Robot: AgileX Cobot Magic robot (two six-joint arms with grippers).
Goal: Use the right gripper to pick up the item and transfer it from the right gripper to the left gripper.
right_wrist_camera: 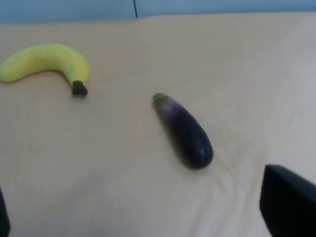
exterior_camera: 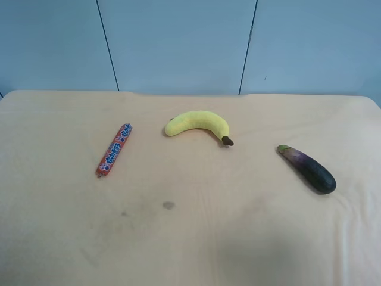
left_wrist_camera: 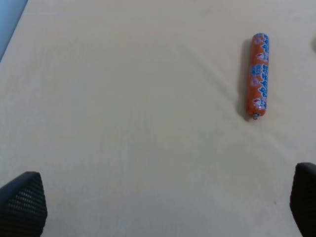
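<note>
Right claw (right_wrist_camera: 145, 210) spread wide, nothing in it. Only the fingertips (right_wrist_camera: 289, 202) show at the edge of my wrist view. The eggplant (right_wrist_camera: 183, 131) lies on the table (right_wrist_camera: 237, 59) ahead of that claw, beyond the tips and apart from them, roughly in line with the gap. It sits askew to my fingers, with the green stem end pointing away from me and the fat dark end nearer. The banana (right_wrist_camera: 47, 61) is farther out and off to one side, well clear.

The left claw (left_wrist_camera: 163, 202) is spread too and empty. The sausage stick (left_wrist_camera: 258, 74) is ahead of it, off toward one finger.

Nothing is picked up yet. The worry is that glossy, tapering skin: close on it crooked and it could squirt out or roll away. If I grab the very middle, the left claw gets little free end to take. If I come down short, a fingertip could land on the fat end and shove it.
</note>
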